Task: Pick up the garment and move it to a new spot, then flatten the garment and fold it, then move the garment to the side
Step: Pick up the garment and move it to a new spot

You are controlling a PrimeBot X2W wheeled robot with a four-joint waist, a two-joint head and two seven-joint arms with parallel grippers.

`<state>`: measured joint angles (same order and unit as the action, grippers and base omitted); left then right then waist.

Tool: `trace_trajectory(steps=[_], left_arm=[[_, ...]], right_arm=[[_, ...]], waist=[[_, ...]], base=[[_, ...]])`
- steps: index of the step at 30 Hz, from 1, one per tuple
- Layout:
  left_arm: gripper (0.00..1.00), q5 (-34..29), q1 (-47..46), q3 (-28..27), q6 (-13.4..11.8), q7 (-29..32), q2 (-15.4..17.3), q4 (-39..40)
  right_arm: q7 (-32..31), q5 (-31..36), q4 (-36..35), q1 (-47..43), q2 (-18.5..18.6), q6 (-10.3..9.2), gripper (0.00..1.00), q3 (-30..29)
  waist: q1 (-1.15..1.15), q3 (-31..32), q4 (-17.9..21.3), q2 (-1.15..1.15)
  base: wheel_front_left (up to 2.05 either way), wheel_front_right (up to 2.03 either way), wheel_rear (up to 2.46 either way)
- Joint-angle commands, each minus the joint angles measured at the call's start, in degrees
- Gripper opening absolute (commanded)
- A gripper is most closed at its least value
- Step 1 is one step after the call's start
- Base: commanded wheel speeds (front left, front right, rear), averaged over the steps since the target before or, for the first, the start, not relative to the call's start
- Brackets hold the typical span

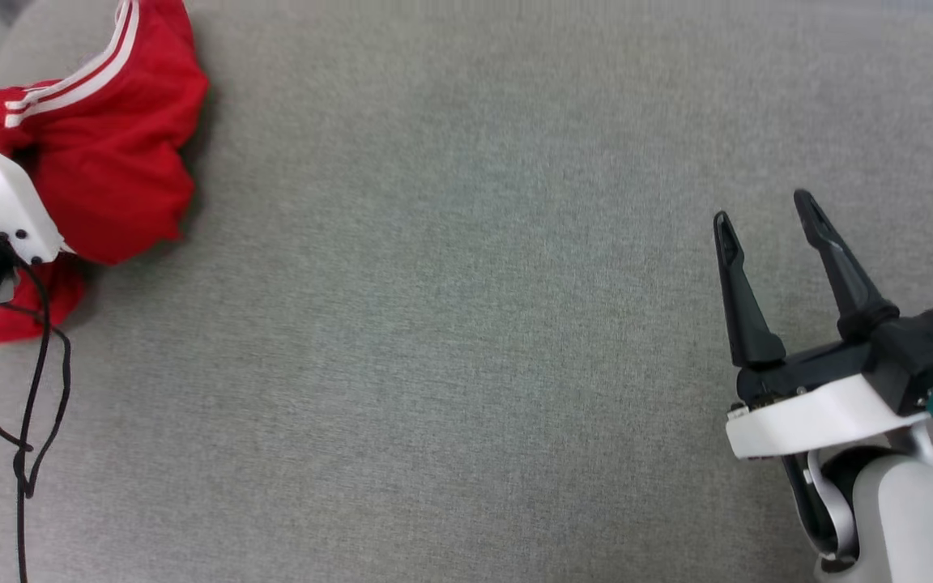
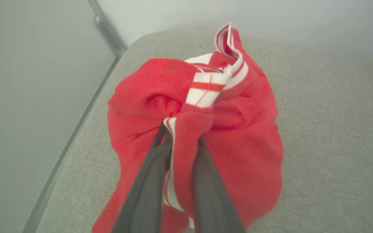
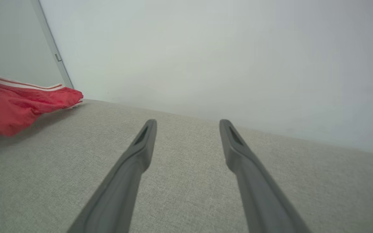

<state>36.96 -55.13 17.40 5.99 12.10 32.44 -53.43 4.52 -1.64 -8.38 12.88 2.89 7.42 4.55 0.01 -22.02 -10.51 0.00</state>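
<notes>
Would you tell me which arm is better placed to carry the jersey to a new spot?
Left: the left gripper pinches a fold of the garment, while the right gripper stands open and empty, far across the grey cushion.

Soft, even light falls across the grey fabric surface (image 1: 466, 324), its weave crisp in the head view, with no glare. The garment (image 1: 110, 146) throws a faint, diffuse shadow toward 4 o'clock. The left wrist view is hazy, the jaws at 6 o'clock out of focus. In the right wrist view the wall (image 3: 222, 48) washes pale and featureless.
</notes>
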Motion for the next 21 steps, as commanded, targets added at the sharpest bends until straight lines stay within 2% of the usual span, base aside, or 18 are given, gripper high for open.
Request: trace_trajectory(steps=[1, 9, 21], left_arm=[[0.0, -0.2, -0.2, -0.3, -0.2, -1.6, 0.0, -0.1], [0.0, -1.4, -0.4, -0.6, -2.1, -13.9, -2.4, 0.9], [0.0, -1.4, 3.9, 0.6, -3.1, -22.4, -8.0, 7.7]], right_arm=[[0.3, -0.6, 0.1, -0.9, 0.0, 0.13, 1.0, -0.1], [1.1, -2.9, 1.5, -4.4, 0.0, 0.13, 1.0, -1.5], [1.3, -5.0, 1.7, -8.6, 0.0, 0.13, 1.0, -3.1]], waist=[[-0.01, 3.1, -0.7, 0.0], [-0.01, 10.2, -0.4, 0.0], [-0.01, 17.1, 4.6, 0.0]], base=[[0.0, 0.0, 0.0], [0.0, 0.0, 0.0], [0.0, 0.0, 0.0]])
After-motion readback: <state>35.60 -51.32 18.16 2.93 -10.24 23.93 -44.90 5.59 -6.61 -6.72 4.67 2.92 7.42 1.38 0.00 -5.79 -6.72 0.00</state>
